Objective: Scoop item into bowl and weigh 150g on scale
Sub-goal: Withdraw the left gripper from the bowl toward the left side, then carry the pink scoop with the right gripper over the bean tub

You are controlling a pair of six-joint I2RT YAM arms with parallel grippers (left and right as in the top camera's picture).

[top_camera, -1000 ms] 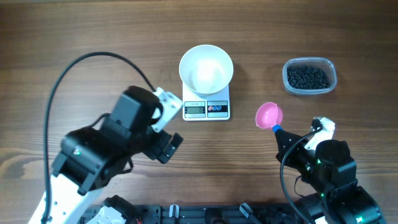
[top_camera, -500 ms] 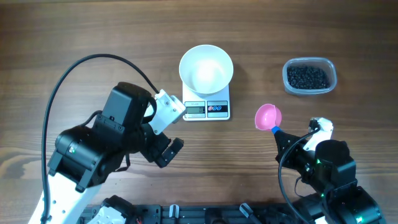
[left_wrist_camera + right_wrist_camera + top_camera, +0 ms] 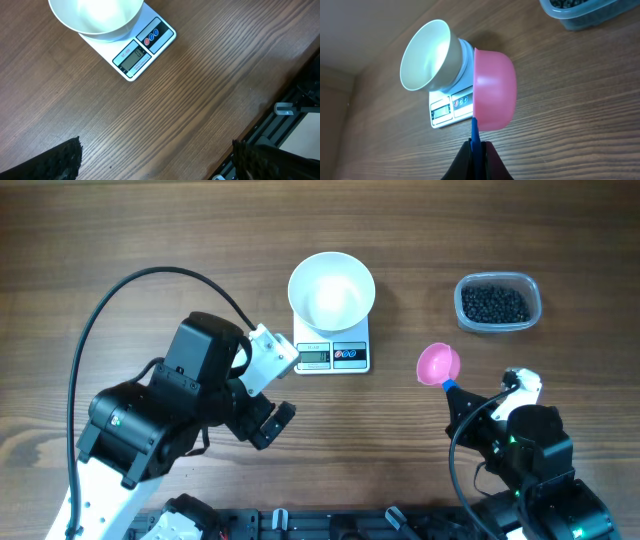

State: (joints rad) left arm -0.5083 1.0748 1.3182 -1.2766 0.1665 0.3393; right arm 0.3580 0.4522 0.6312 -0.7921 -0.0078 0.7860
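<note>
The bowl sits on the scale. The beads lie in the clear tub, well apart from it. The left gripper has its fingers spread apart. The right gripper has its fingers clamped on the pink scoop handle.

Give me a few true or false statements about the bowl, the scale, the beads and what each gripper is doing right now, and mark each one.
1. The white bowl sits on the scale. True.
2. The bowl already has some of the dark grains in it. False: it is empty, and the beads are all in the clear tub, off to one side of the scale.
3. The right gripper is shut on the blue handle of the pink scoop. True.
4. The other arm is gripping the edge of the scale. False: the left gripper is open, holds nothing and is apart from the scale.
</note>
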